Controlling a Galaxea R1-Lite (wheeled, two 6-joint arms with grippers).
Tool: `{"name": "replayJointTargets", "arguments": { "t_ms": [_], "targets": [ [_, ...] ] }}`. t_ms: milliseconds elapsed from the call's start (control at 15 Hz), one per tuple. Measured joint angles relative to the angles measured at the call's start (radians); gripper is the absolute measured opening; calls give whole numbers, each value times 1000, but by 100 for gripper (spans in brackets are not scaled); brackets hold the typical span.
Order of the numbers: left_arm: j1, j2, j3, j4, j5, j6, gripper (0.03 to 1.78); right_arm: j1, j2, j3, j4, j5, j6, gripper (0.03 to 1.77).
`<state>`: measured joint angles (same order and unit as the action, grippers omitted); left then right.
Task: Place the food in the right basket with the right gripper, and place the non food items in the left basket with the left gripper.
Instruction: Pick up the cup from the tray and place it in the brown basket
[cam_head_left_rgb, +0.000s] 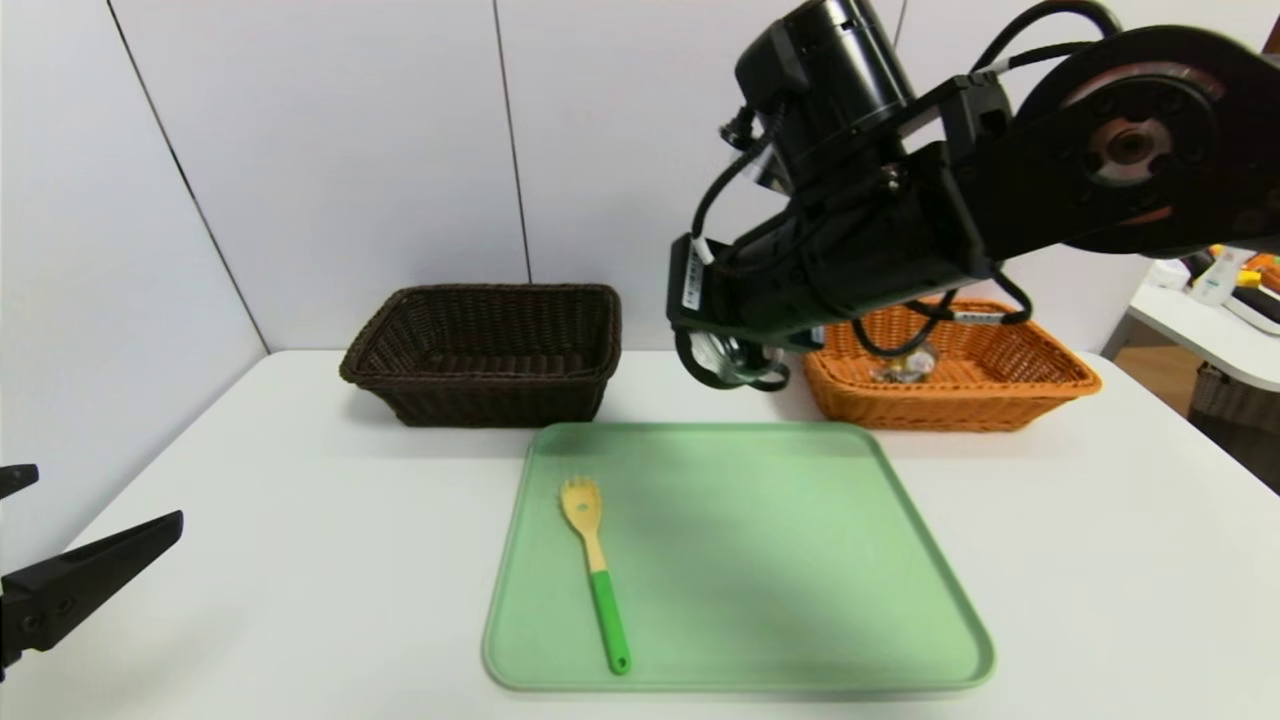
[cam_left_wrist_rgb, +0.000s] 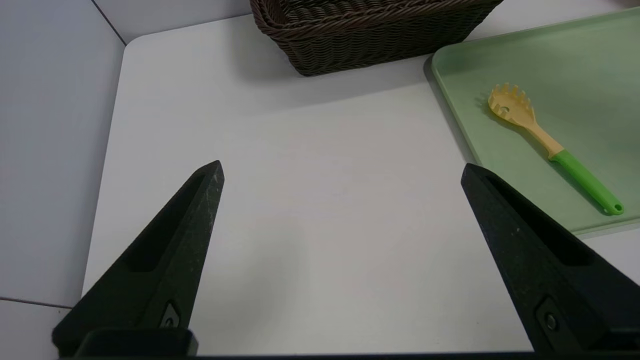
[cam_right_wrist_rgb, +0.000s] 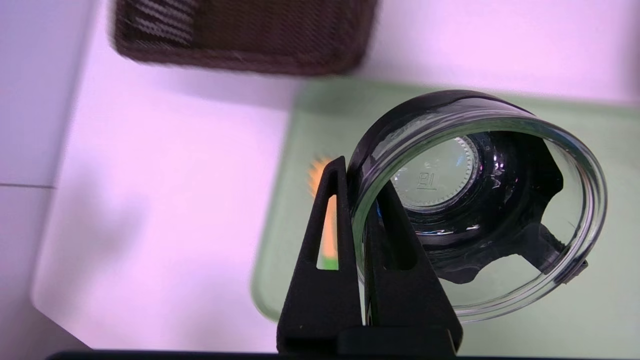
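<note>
From where I stand, the right pincer (cam_right_wrist_rgb: 367, 175) is up in the air above the far part of the green tray (cam_head_left_rgb: 800, 560), between the two baskets. It is clenched on the wall of the clear glass cup (cam_right_wrist_rgb: 480, 210), one finger inside the rim and the other outside. The cup has a black holder around it, and its mouth is turned up toward the right wrist camera.

The left pincer (cam_left_wrist_rgb: 342, 167) is off over the left side of the white desk (cam_head_left_rgb: 300, 560), released, its two fingers spread wide with nothing between them.

The fork-like spoon (cam_head_left_rgb: 597, 575) lies on the left part of the tray, its yellow pronged head pointing toward the far edge and its green handle toward the near one.

At the back of the desk, the dark brown woven basket (cam_head_left_rgb: 490, 400) sits to the left, just beyond the tray's far left corner. The orange-tan woven basket (cam_head_left_rgb: 950, 408) sits to the right, partly behind the black right arm (cam_head_left_rgb: 860, 230). Inside it I can see the small clear-wrapped food roll (cam_head_left_rgb: 910, 363), near the basket's left side, with the arm's cables crossing in front.
</note>
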<state>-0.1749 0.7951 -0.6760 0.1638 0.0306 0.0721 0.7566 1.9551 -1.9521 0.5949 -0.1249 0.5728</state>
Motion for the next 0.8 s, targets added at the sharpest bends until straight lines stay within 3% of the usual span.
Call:
{"name": "replayJointTargets", "arguments": {
  "t_ms": [467,800],
  "targets": [
    [0,-50,29,46,0,-1,169,47,123,-9,-446,8,17,10],
    [3,-117,44,117,2,-1,169,61,219,-9,-712,7,-10,10]
  ]
}}
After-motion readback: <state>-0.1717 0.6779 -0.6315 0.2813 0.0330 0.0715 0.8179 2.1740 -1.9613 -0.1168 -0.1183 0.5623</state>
